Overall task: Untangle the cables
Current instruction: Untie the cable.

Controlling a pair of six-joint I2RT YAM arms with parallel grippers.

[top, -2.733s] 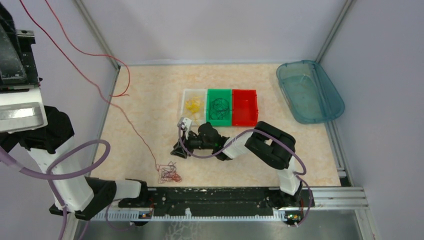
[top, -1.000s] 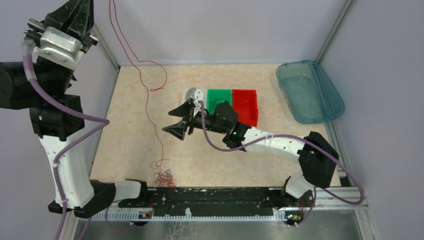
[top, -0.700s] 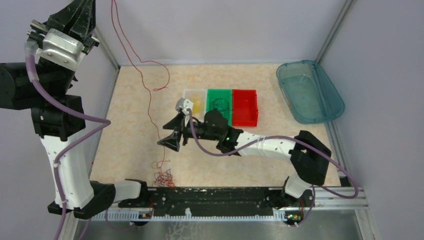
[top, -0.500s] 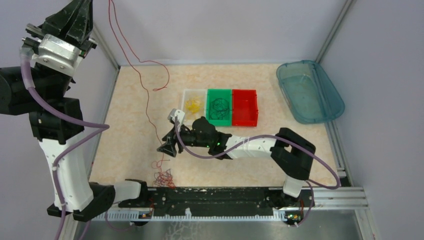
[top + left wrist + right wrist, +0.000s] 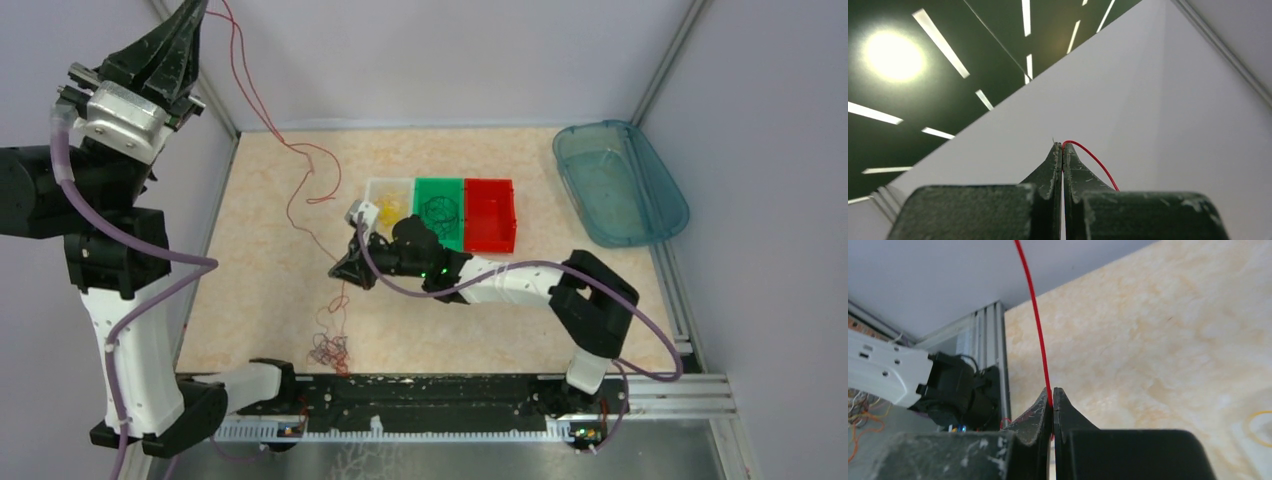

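Just snapped shut, my right gripper (image 5: 1052, 392) pinches the red wire (image 5: 1034, 310).
Left gripper (image 5: 1062, 147), reared high over the tabletop's (image 5: 260, 290) far-left corner, clamps the same wire partway along.

Illumination is bright, even and diffuse from overhead, with a round ceiling lamp (image 5: 894, 56) and light strips (image 5: 940, 44) flaring in the left wrist view, only faint shadows on the table (image 5: 270, 250), and the near body of the right gripper (image 5: 1052, 391) apparently slightly soft.
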